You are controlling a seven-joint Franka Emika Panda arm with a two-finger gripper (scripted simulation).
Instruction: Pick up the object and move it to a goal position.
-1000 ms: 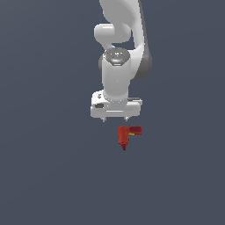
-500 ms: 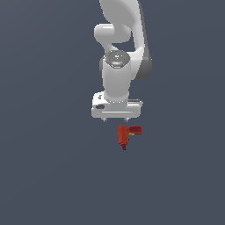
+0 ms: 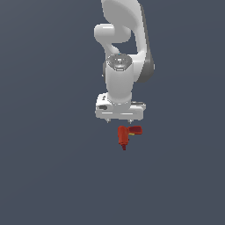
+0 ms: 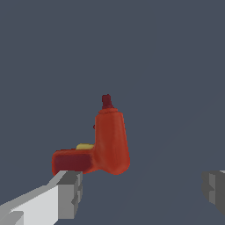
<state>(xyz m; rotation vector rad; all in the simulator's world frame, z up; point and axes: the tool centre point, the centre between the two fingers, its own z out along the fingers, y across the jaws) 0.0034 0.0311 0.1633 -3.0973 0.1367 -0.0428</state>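
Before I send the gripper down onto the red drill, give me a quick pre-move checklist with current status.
1. Gripper open: ok, both fingers spread wide in the wrist view.
2. Nothing held: ok, the gap between them is empty.
3. Red drill in view: ok, lying on the surface with its dark tip pointing away from the arm.
4. Drill centred between the fingers: not ok, it sits toward one finger, its handle close to that fingertip.
5. Height above the drill: cannot tell.
6. Goal position: cannot tell, no marker visible.

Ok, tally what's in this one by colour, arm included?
Red: 1, the drill-shaped object, with a darker tip and small yellow mark.
White: 1, the arm, its pincer open above the object.
Total: 2.
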